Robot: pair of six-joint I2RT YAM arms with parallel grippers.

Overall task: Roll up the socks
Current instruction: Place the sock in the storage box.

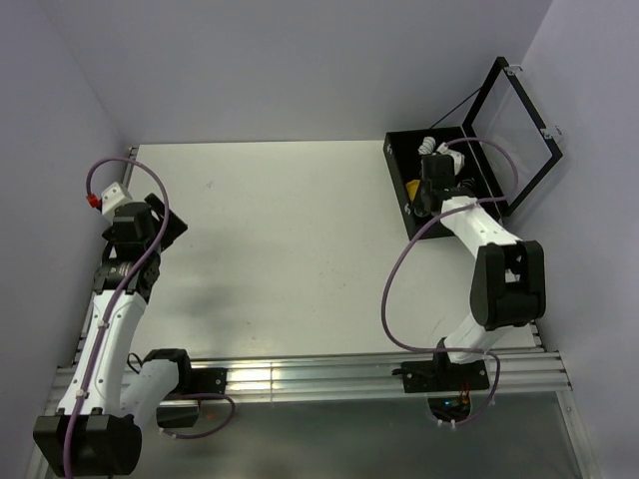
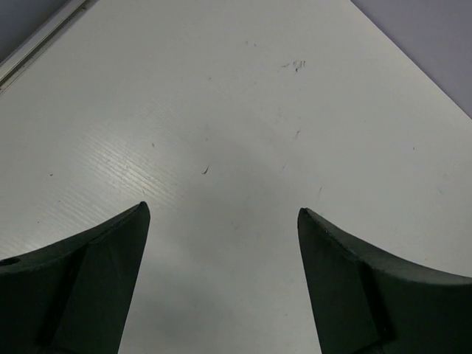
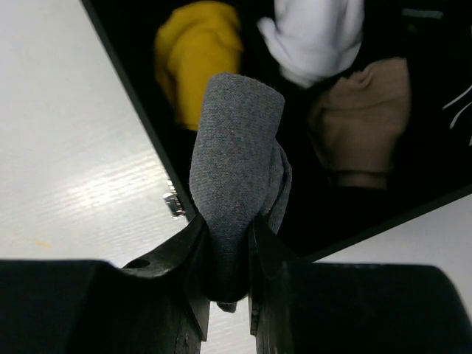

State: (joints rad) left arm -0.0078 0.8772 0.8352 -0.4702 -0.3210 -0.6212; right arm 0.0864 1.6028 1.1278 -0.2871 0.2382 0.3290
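Note:
My right gripper (image 3: pixel 230 232) is shut on a bundled plain grey sock (image 3: pixel 234 162) and holds it over the near left wall of the black box (image 3: pixel 140 110). The mustard-yellow sock (image 3: pixel 198 48) lies bundled inside the box, beyond the grey one; it also shows in the top view (image 1: pixel 412 189). In the top view the right gripper (image 1: pixel 435 183) hangs over the box (image 1: pixel 399 150) at the back right. My left gripper (image 2: pixel 221 214) is open and empty above the bare white table; in the top view it is at the far left (image 1: pixel 135 222).
A white sock bundle (image 3: pixel 317 33) and a tan one (image 3: pixel 361 110) lie in the box. The box's clear lid (image 1: pixel 514 125) stands open at the back right. Purple walls close in the table on three sides. An aluminium rail runs along the near edge.

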